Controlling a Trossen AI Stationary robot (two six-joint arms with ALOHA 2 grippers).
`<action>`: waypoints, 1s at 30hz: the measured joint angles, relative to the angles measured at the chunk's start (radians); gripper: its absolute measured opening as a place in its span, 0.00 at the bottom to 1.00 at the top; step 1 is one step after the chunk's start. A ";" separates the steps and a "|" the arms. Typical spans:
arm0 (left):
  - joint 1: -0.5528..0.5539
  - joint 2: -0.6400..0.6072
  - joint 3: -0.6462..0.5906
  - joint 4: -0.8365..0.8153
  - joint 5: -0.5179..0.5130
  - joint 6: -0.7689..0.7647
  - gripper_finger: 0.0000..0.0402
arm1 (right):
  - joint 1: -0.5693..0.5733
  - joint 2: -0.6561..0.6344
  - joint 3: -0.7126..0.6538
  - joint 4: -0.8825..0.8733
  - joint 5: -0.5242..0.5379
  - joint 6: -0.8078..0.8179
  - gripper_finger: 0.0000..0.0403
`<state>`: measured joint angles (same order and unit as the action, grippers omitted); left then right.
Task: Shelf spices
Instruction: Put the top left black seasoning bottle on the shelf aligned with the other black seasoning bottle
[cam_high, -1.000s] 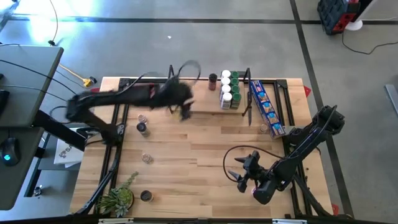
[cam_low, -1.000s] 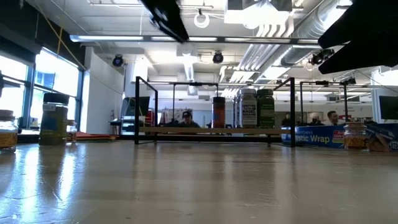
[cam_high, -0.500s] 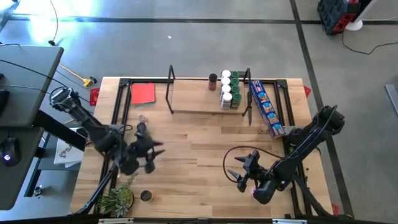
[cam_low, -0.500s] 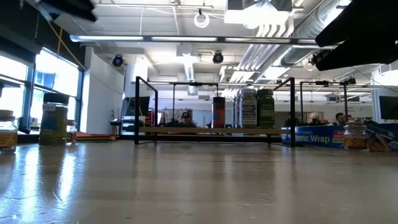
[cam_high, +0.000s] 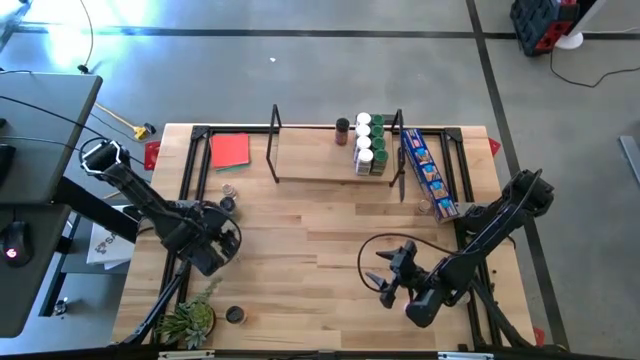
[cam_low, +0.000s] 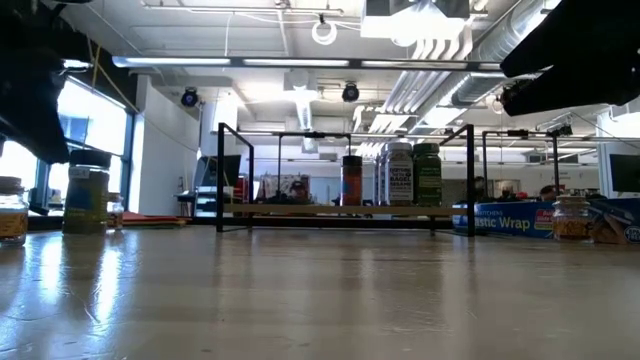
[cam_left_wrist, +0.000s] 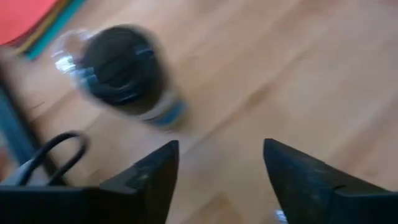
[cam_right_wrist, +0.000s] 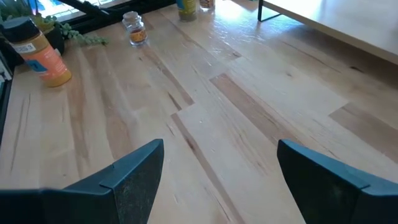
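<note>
I've got the left gripper (cam_left_wrist: 217, 171), fingers apart and empty, above a black-capped jar (cam_left_wrist: 124, 74) far from the shelf (cam_high: 330, 165); a crooked descent could topple it.

I count one shelf (cam_high: 310, 155), one blue plastic-wrap box (cam_high: 428, 175), one small plant (cam_high: 190, 320), one red sheet (cam_high: 231, 151), five loose spice jars (cam_high: 235, 314), and a shelved jar cluster (cam_high: 370, 145) too tight to count.

Wire-framed shelf (cam_low: 340, 210) holding several spice jars (cam_low: 400, 173), blue box (cam_low: 500, 219) beside
</note>
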<state>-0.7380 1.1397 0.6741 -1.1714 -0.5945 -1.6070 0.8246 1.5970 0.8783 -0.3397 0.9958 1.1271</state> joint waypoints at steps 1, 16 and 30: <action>0.000 0.000 -0.008 -0.004 -0.018 -0.019 0.61 | 0.000 0.000 0.000 0.005 0.000 -0.002 0.77; 0.237 0.006 0.006 -0.050 -0.106 -0.124 0.73 | 0.000 0.000 0.000 0.010 0.000 -0.002 0.77; 0.392 0.010 0.043 -0.129 -0.095 -0.020 0.73 | 0.000 0.000 0.000 0.012 -0.001 -0.010 0.77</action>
<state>-0.3462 1.1500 0.7166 -1.3002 -0.6895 -1.6266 0.8246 1.5975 0.8783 -0.3279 0.9947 1.1172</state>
